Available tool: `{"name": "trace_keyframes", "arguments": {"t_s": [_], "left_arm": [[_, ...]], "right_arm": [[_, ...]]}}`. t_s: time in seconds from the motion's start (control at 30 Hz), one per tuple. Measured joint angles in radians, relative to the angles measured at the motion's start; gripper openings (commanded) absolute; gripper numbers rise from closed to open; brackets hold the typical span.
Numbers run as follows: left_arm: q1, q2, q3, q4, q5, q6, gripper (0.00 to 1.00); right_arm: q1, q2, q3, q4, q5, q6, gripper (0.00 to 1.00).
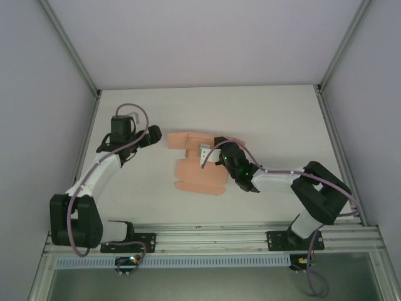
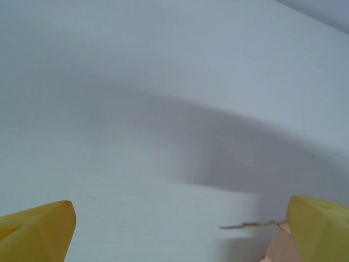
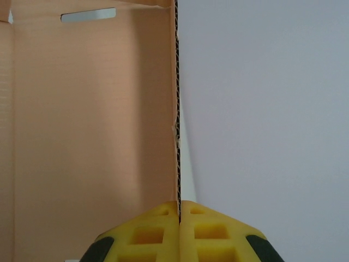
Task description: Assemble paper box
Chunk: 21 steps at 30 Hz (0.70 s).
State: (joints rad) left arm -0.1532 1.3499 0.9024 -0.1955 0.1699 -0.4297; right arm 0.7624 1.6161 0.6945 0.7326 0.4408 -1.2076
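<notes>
Hold the raised panel square with your right gripper, which is pressed together on the panel's edge. Don't twist, as thin card looks quick to crease. The box lies mid-desk, mostly a flat sheet, and the pinched panel stands at its back edge. Your left gripper is spread wide and holds nothing, and the sheet lies at its 4 o'clock in the top view. In the left wrist view a flap sits just beside one fingertip. I'd bring the left in low for the next fold while the right steadies the panel.
</notes>
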Motion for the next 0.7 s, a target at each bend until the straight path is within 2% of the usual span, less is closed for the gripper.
{"name": "trace_keyframes", "arguments": {"t_s": [0.2, 0.37, 0.53, 0.7], "left_arm": [[0.013, 0.194, 0.069, 0.021, 0.02, 0.002, 0.99], [0.009, 0.305, 0.086, 0.056, 0.109, 0.021, 0.83], [-0.039, 0.308, 0.061, 0.127, 0.215, 0.069, 0.65], [-0.113, 0.253, -0.037, 0.183, 0.281, 0.103, 0.6]], "right_arm": [[0.008, 0.112, -0.013, 0.155, 0.032, -0.108, 0.0], [0.011, 0.117, -0.017, 0.185, 0.043, -0.117, 0.0], [0.01, 0.118, -0.017, 0.185, 0.061, -0.109, 0.0], [0.011, 0.118, -0.017, 0.184, 0.062, -0.098, 0.0]]}}
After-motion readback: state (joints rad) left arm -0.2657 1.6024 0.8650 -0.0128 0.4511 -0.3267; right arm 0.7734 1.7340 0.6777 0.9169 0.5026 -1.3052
